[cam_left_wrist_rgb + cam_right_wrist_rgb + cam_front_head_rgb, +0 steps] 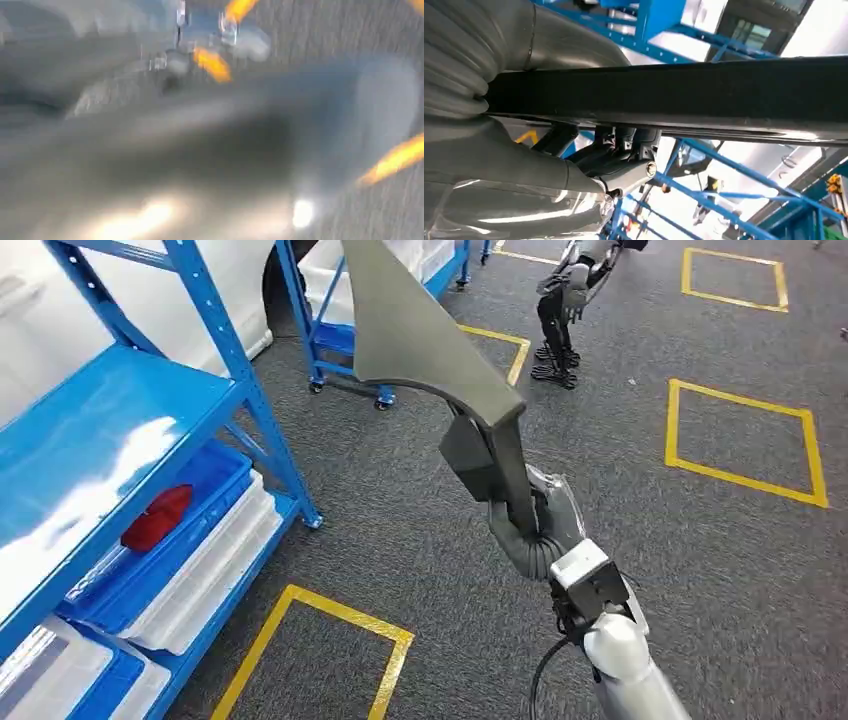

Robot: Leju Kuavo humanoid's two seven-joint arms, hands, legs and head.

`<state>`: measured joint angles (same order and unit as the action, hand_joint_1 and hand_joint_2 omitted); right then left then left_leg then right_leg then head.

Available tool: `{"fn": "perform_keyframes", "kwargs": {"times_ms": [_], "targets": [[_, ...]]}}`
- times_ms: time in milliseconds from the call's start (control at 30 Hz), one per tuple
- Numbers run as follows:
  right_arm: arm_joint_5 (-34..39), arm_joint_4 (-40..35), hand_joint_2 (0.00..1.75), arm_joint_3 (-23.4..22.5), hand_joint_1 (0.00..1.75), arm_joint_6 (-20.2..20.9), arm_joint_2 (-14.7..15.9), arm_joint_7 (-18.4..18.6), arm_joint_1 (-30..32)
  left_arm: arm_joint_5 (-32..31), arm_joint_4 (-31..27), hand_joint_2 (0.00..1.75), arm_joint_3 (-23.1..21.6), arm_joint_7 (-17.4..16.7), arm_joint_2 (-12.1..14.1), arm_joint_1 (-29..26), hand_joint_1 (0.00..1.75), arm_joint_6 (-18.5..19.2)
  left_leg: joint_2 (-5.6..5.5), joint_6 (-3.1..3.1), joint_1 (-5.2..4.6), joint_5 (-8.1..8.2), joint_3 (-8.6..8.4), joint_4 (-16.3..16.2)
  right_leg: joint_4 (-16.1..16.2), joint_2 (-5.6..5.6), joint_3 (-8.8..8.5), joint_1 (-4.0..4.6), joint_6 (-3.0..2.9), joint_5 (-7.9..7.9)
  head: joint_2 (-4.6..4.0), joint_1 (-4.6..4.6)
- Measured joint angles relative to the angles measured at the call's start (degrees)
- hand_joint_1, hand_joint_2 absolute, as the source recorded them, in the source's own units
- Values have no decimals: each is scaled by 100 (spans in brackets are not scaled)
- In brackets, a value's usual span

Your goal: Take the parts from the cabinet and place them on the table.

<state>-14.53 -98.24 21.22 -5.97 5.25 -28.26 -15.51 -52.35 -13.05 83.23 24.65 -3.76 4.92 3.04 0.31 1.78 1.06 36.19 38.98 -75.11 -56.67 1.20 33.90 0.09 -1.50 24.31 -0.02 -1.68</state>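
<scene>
Gripping dark part point(420, 330), right robot hand point(535, 525) raised over open floor point(720, 570), shelf point(110, 420) well left; left robot hand's state unreadable, blurred.

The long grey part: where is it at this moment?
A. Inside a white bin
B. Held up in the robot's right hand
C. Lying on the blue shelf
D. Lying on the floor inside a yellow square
B: the right hand grips the narrow end of the long grey part, which rises above the carpet, clear of the blue shelf.
</scene>
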Motion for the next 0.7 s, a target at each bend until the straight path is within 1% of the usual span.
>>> {"fn": "perform_keyframes", "kwargs": {"times_ms": [33, 67, 100, 133, 167, 200, 233, 300, 333, 367, 400, 433, 467, 500, 533, 567, 600, 633, 667, 700], "targets": [[18, 82, 175, 0, 175, 0, 0, 13, -35, 18, 0, 0, 0, -2, 0, -6, 0, -4, 0, -3, 1, -51, 112, -134, -14, 81, -2, 13, -8, 6, 0, 0], [52, 157, 175, 0, 175, 0, 0, 11, -70, 26, 0, 0, 2, -7, 2, -8, 0, -11, -4, -13, 0, -235, 73, 30, -33, 152, -4, 19, -14, 14, 0, 0], [83, 221, 175, 2, 175, 7, 0, -2, -112, 39, 0, 0, 2, -11, 2, -4, 0, -24, -17, -29, 1, -522, -90, 451, -56, 235, -8, 21, -9, 26, 0, 7], [105, 264, 175, 2, 175, 9, -4, -24, -152, 63, 0, 0, 2, -13, 2, -3, 0, -28, -89, -49, 3, -824, -305, 983, -82, 311, -13, 20, 9, 41, 0, 11], [122, 303, 175, 4, 175, 20, -9, -55, -190, 79, 0, 0, 2, -13, 2, -7, 0, -41, -259, -78, 4, -1062, -521, 1505, -114, 379, -10, 13, 26, 65, 0, 13], [142, 336, 175, 13, 175, 35, -20, -81, -235, 85, 0, 0, 9, -13, 2, -15, 0, -52, -486, -91, 19, -969, -572, 1657, -163, 432, 33, 33, 61, 83, 0, 2], [172, 363, 175, 33, 175, 61, -28, -85, -264, 87, 0, 0, 9, -15, -4, -11, 0, -52, -409, -92, 7, -984, -589, 1649, -158, 491, 64, -3, 96, 65, 0, 17], [260, 382, 175, 63, 175, 116, -28, -96, -273, 103, 0, 0, 9, -11, -7, -1, 0, -52, -335, -140, -41, -987, -588, 1659, -127, 586, 80, -46, 170, 41, 0, 39], [304, 384, 175, 74, 175, 118, -26, -98, -284, 103, 0, 0, 9, -11, -9, 11, 0, -55, -277, -183, -10, -1018, -615, 1721, -114, 644, 85, -21, 210, 33, 0, 35], [339, 384, 175, 79, 175, 118, -24, -101, -293, 114, 0, 0, 9, -11, -35, 15, 0, -55, -180, -221, 20, -1050, -655, 1781, -180, 522, 94, -34, 217, 83, 0, 35], [380, 387, 175, 83, 175, 122, -24, -109, -337, 122, 0, 0, 9, -11, -31, 12, 0, -63, -135, -252, 16, -1055, -680, 1815, -380, 269, 196, -5, 235, 217, 0, 14], [395, 389, 175, 90, 175, 125, -24, -112, -370, 125, 0, 0, 11, -11, -31, 8, 0, -78, -90, -261, 10, -1054, -686, 1819, -634, 136, 326, -11, 255, 355, 0, 0], [407, 391, 175, 94, 175, 127, -24, -112, -393, 127, 0, 0, 11, -11, -31, 2, 0, -88, -50, -267, 3, -1050, -686, 1819, -915, 54, 472, -20, 270, 484, 0, 2], [435, 395, 175, 107, 175, 133, -24, -112, -412, 136, 0, 0, 13, -13, -28, -6, 0, -105, 12, -275, -7, -1042, -688, 1818, -1333, -14, 691, -42, 290, 653, 0, 2], [459, 406, 175, 120, 175, 147, -24, -109, -417, 138, 0, 0, 15, -15, -28, -10, 0, -116, 80, -274, -9, -1033, -687, 1817, -1756, -51, 925, -67, 311, 796, 0, 2], [485, 428, 175, 133, 175, 172, -24, -107, -417, 140, 0, 0, 15, -15, -28, -10, 0, -125, 147, -266, -10, -1022, -688, 1814, -1994, -62, 1064, -92, 327, 815, 0, -2], [507, 452, 175, 140, 175, 190, -22, -96, -421, 142, 0, 0, 15, -15, -31, -8, 0, -131, 208, -253, -9, -1007, -702, 1814, -1891, -79, 1035, -118, 345, 685, 0, -9], [563, 482, 175, 151, 175, 210, -22, -81, -444, 144, 0, 0, 15, -15, -31, -7, 0, -138, 267, -238, -9, -991, -721, 1813, -1519, -108, 854, -143, 356, 449, 0, -9], [617, 509, 175, 160, 175, 225, -22, -68, -482, 144, 0, 0, 15, -15, -37, -4, 0, -138, 324, -215, -8, -970, -747, 1811, -982, -178, 579, -151, 357, 190, 0, -6], [649, 535, 175, 166, 175, 234, -22, -63, -534, 144, 0, 0, 15, -15, -42, 0, 0, -138, 368, -187, -8, -948, -778, 1809, -426, -346, 283, -149, 351, -35, 0, -11]]}}
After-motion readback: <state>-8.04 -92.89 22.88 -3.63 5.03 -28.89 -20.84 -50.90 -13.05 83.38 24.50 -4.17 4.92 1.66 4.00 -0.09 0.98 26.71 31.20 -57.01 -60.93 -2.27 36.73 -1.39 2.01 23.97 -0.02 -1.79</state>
